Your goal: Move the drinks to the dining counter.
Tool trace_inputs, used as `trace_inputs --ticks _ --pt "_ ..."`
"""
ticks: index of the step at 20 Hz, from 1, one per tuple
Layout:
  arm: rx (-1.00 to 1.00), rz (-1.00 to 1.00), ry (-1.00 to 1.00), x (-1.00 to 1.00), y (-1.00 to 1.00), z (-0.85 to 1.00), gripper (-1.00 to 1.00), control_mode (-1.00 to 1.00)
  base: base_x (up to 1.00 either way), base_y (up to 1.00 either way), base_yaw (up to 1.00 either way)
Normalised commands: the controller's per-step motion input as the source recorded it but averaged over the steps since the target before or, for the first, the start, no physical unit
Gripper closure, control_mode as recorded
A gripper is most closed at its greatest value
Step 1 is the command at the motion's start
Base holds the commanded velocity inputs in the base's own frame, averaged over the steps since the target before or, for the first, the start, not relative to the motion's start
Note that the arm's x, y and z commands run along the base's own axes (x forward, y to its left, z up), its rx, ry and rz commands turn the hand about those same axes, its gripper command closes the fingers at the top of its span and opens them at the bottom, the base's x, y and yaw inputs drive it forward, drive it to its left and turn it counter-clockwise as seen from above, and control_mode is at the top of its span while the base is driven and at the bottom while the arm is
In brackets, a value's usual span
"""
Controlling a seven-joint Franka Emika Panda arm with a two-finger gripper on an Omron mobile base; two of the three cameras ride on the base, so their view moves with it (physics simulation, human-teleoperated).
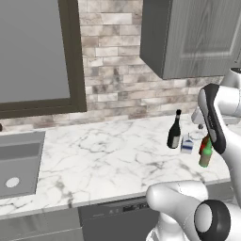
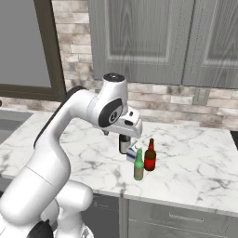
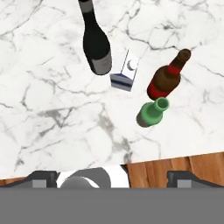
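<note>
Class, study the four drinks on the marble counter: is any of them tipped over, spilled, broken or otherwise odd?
Nothing stands out. The wine bottle, milk carton, beer bottle and green bottle all stand upright in a tight group near the counter's front edge, with no spill or damage visible. The open tool holds nothing.

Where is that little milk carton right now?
The milk carton stands on the marble counter with the sink, amid the drinks: just right of the black wine bottle in the left base view, behind the green bottle and the beer bottle.
</note>
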Motion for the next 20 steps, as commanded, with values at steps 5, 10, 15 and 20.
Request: trace_inputs --ticks 5,10,15,20 --pt "0.01 -0.09 0.04 0.00 -0.21 -0.11 -1.00 -1.00 0.00 0.00 0.00" --pt "0.00 -0.15 0.03 0.00 -0.26 -0.16 -1.00 -1.00 0.00 0.00 0.00" --pt "0.00 -0.12 0.06 0.00 -0.15 -0.22 -1.00 -1.00 0.00 0.00 0.00" --pt "0.00 -0.07 0.04 0.00 -0.09 -0.16 -1.00 -1.00 0.00 0.00 0.00"
